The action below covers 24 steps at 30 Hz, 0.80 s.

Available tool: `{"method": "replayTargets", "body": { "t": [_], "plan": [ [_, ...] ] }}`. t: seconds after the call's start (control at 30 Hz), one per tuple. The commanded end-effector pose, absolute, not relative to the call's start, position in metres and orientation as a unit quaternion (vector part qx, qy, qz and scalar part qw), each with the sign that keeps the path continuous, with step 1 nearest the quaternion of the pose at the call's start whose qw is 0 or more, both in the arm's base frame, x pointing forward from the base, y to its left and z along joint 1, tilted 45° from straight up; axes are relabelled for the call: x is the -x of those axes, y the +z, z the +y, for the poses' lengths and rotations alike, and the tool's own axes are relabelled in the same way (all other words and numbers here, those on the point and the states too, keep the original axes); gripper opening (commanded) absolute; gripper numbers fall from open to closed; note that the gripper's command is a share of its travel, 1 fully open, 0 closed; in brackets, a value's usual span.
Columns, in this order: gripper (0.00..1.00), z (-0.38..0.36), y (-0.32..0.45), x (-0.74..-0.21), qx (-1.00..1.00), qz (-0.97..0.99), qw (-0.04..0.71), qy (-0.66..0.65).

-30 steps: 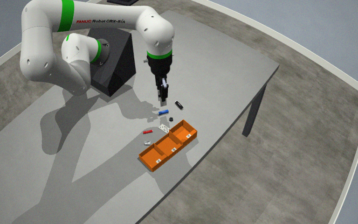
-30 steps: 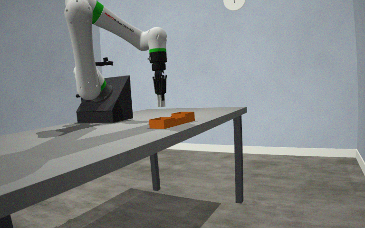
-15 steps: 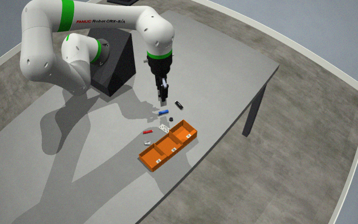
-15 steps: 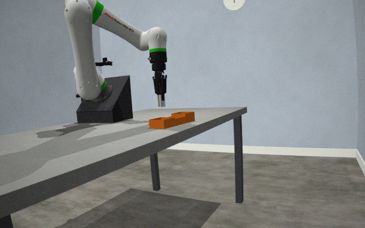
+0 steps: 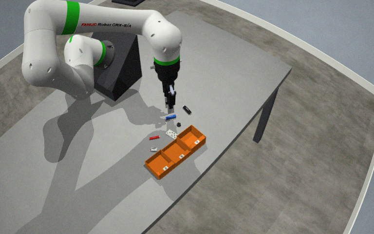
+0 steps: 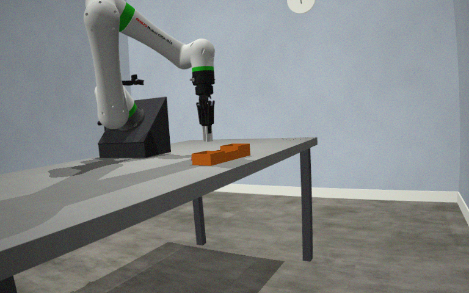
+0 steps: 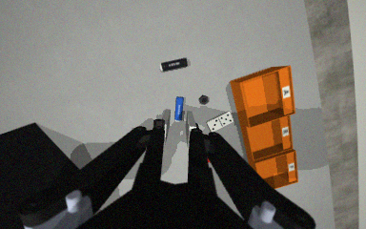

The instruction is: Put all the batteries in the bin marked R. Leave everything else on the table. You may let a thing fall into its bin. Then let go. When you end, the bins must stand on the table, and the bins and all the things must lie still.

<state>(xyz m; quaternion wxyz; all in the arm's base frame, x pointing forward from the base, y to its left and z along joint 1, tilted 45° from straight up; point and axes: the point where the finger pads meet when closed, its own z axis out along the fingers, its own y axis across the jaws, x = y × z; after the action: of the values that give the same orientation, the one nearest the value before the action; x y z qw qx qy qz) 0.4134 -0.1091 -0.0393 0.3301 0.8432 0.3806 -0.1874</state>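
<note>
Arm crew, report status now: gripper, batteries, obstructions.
Gripper slightly open, nothing held. Blue battery and black battery on table, outside bins. Small dark nut near blue battery, possible nuisance.

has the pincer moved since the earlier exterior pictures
Yes, the pincer is lower: its tips now overlap the table in the exterior view, previously above its far edge.
</note>
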Motion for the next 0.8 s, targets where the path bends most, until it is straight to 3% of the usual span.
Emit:
{"method": "replayTargets", "body": {
  "t": [0.0, 0.77],
  "plan": [
    [0.17, -0.114, -0.044, -0.414, -0.843, 0.381, 0.330, -0.187],
    [0.17, -0.148, -0.079, -0.411, -0.843, 0.381, 0.330, -0.187]
  ]
}}
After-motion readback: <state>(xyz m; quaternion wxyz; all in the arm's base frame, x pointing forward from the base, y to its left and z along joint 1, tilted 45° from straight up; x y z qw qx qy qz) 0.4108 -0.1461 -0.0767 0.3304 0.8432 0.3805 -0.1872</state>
